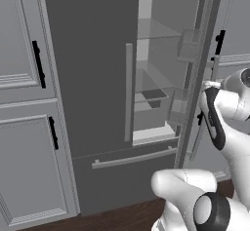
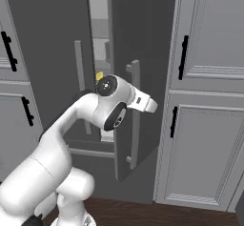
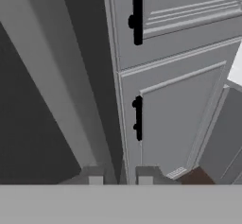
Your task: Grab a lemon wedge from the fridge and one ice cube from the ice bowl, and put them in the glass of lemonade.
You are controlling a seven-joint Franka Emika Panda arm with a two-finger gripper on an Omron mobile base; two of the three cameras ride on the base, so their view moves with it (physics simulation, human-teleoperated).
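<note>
The fridge [image 1: 93,79] stands in front of me with its left door shut and its right door [image 2: 143,39] swung partly open. Inside are a light grey lining and clear shelves [image 1: 154,96]. A tiny yellow lemon wedge [image 2: 99,76] peeks through the door gap, just above my wrist. My gripper [image 3: 120,176] is open and empty beside the outer face of the open door, close to its long bar handle [image 2: 135,115]. Its fingertips [image 3: 96,176] point along the door's edge toward the cabinets. The ice bowl and the glass of lemonade are out of view.
Paneled grey cabinets with black handles flank the fridge on the left [image 1: 24,79] and on the right [image 2: 209,101]. The fridge's bottom drawer [image 1: 127,176] is shut. Dark wood floor [image 2: 167,215] runs along the base. The open door carries bins [image 1: 188,45] on its inner side.
</note>
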